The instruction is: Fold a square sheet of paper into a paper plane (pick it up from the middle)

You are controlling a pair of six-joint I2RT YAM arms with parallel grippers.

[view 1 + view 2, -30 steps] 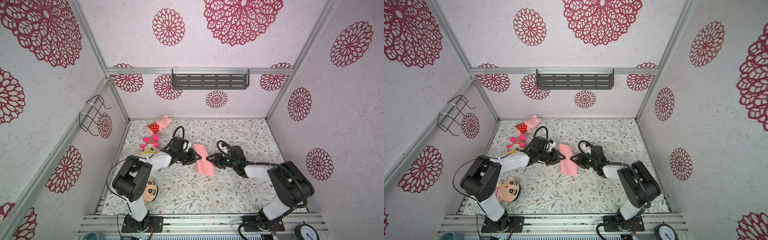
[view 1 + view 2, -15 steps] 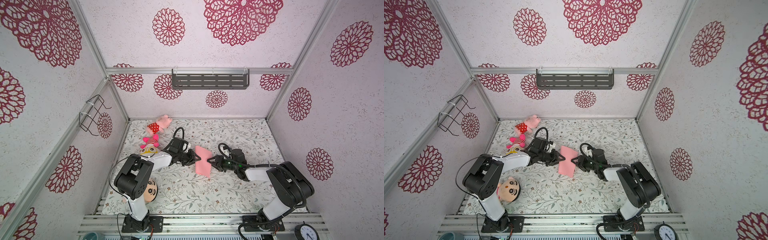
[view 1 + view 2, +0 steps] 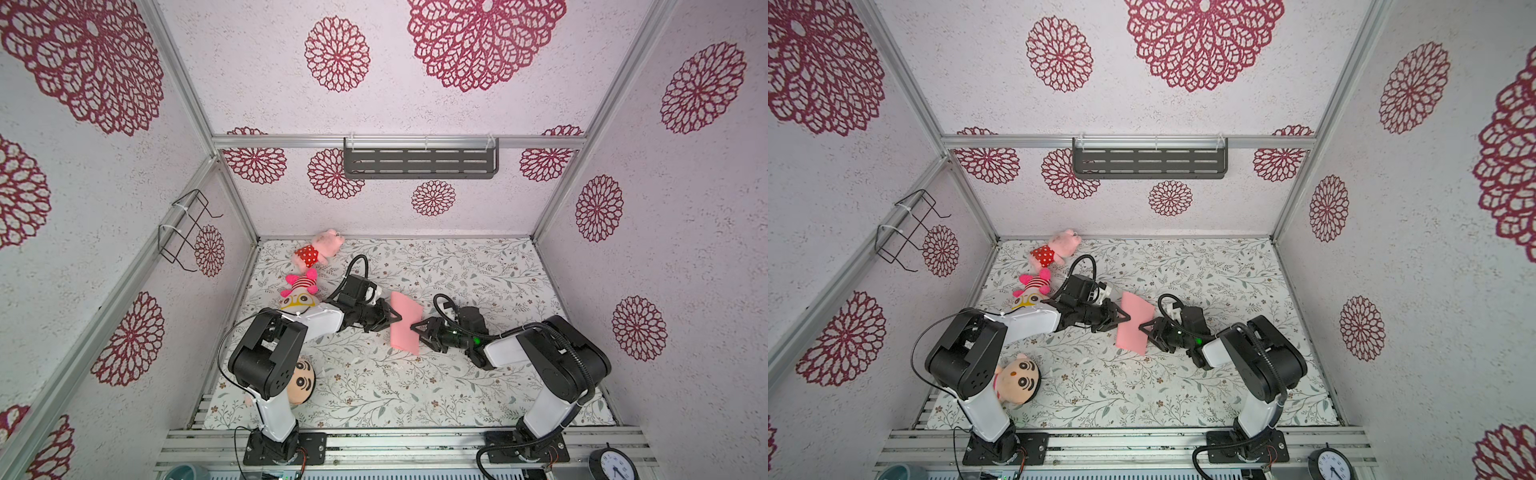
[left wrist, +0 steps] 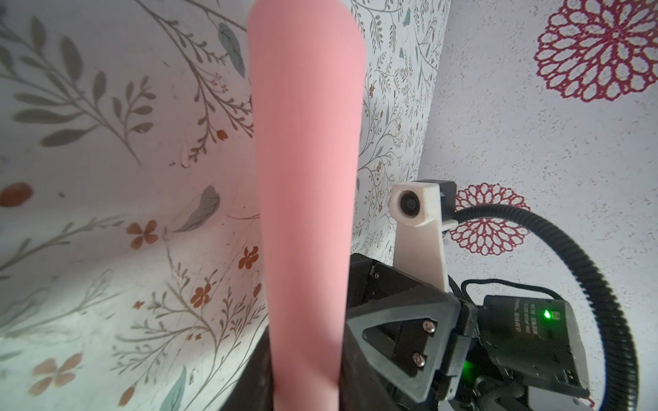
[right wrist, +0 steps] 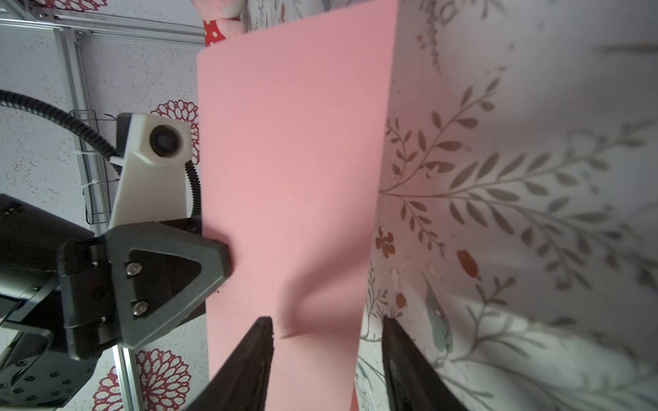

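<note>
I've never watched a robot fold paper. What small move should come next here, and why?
Probably the right gripper should close on the pink paper. The left gripper pinches one edge and holds the sheet up off the table, while the right one's jaws stand apart around the opposite edge, so only one side is gripped.

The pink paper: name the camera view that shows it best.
The right wrist view shows the pink paper best: a broad face, straight edges and the left gripper pinching one side. In both top views it is a small sheet between the grippers. The left wrist view shows a blurred strip.
</note>
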